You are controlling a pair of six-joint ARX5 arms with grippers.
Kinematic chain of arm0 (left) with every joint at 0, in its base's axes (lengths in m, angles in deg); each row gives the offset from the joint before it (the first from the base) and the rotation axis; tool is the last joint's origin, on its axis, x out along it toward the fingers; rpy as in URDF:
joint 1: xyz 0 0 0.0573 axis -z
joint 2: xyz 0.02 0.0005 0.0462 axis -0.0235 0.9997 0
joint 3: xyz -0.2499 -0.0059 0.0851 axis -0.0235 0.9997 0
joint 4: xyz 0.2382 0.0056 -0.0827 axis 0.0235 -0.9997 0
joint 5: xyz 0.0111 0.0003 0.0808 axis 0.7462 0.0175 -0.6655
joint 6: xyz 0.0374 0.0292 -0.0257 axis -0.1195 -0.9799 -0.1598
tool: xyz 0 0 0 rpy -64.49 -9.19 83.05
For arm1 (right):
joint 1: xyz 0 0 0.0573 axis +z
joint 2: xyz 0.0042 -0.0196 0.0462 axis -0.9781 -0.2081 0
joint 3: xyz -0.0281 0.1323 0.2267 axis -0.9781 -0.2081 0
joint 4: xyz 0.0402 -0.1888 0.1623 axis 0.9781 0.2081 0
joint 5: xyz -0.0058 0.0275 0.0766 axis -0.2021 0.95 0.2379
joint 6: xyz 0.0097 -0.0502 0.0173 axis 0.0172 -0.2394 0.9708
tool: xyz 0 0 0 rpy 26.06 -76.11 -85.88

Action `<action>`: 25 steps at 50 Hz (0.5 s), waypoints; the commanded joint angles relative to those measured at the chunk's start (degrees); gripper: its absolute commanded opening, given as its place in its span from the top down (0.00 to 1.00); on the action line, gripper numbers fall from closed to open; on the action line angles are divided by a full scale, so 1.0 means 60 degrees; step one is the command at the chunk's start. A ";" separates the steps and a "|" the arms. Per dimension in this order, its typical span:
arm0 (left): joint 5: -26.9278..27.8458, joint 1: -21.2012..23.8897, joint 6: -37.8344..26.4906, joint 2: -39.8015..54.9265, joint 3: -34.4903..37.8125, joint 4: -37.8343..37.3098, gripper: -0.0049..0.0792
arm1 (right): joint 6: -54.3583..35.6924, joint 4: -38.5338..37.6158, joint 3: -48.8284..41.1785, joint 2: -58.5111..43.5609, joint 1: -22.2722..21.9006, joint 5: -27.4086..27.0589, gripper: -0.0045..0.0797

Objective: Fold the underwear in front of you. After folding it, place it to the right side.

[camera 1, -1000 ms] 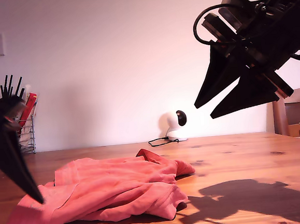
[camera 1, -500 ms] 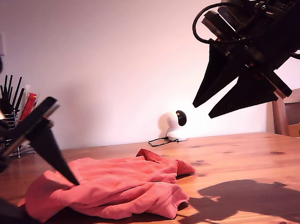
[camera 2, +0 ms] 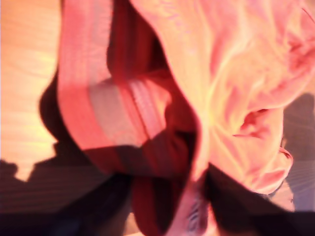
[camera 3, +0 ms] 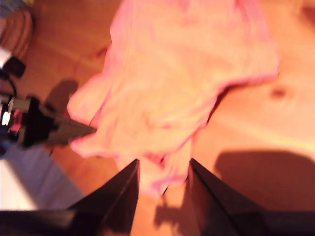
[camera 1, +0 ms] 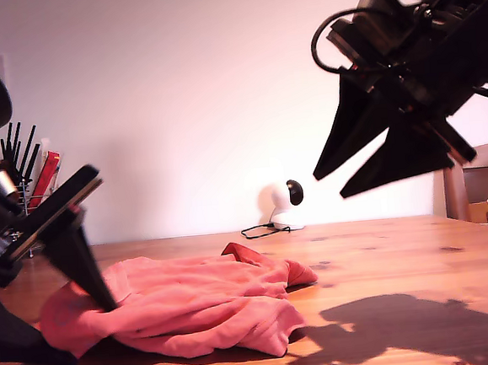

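The coral-red underwear lies bunched on the wooden table, toward the exterior view's left. My first gripper is at its edge there. The fingers stand apart, open, with a raised fold of cloth between them. The first wrist view shows that fold close up, the underwear with its paler waistband doubled over, running down between the dark fingers. My second gripper hangs open high over the table at the exterior view's right, holding nothing. From there it looks down on the underwear past its own fingertips.
A white camera with a black cable stands at the table's far edge. A wire holder of black utensils is at the exterior view's left. A chair shows at the exterior view's right edge.
My first gripper was one closed wedge on the cloth's edge; its fingers now stand apart. That edge of the underwear has been drawn up and over toward the exterior view's right. The second gripper barely moved.
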State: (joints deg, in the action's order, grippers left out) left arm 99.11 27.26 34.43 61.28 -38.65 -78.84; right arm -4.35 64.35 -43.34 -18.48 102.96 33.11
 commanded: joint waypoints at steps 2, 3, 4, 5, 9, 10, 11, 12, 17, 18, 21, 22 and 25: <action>0.0295 0.0047 -0.0044 0.0528 0.0521 0.0058 0.94 | 0.0743 0.0109 -0.0080 -0.0535 0.0160 0.0189 0.56; 0.0419 0.0047 0.0000 0.0528 0.0514 0.0127 0.95 | 0.0943 0.0124 -0.0080 -0.0616 0.0160 0.0255 0.55; 0.0565 0.0047 0.0029 0.0525 0.0510 0.0200 0.96 | 0.1093 0.0127 -0.0080 -0.0688 0.0164 0.0350 0.54; 0.0721 0.0047 0.0080 0.0525 0.0503 0.0262 0.96 | 0.1246 0.0120 -0.0080 -0.0747 0.0178 0.0481 0.54; 0.1158 0.0051 0.0230 0.0521 0.0488 0.0568 0.96 | 0.1741 0.0098 -0.0080 -0.0954 0.0215 0.0780 0.53; 0.1231 0.0051 0.0259 0.0521 0.0484 0.0637 0.96 | 0.1865 0.0069 -0.0080 -0.0998 0.0215 0.0809 0.53; 0.1315 0.0051 0.0284 0.0521 0.0470 0.0685 0.96 | 0.1982 0.0058 -0.0080 -0.1045 0.0215 0.0805 0.53; 0.1381 0.0051 0.0284 0.0521 0.0459 0.0707 0.96 | 0.2040 0.0047 -0.0080 -0.1093 0.0215 0.0798 0.53; 0.1734 0.0051 0.0368 0.0521 0.0397 0.0871 0.96 | 0.2419 -0.0222 -0.0080 -0.1428 0.0295 0.0780 0.52; 0.1821 0.0051 0.0393 0.0521 0.0386 0.0900 0.96 | 0.2441 -0.0273 -0.0080 -0.1512 0.0306 0.0780 0.52; 0.2106 0.0051 0.0463 0.0521 0.0346 0.1024 0.96 | 0.2448 -0.0295 -0.0080 -0.1752 0.0342 0.0776 0.50; 0.2208 0.0051 0.0474 0.0521 0.0339 0.1089 0.96 | 0.2452 -0.0295 -0.0080 -0.1836 0.0372 0.0776 0.50; 0.2422 0.0069 0.0565 0.0521 0.0302 0.1260 0.96 | 0.2455 -0.0299 -0.0080 -0.2109 0.0484 0.0772 0.48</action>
State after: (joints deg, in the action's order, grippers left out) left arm 112.73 27.26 37.31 63.88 -36.80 -72.39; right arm 10.16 62.63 -43.34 -28.95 104.93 37.48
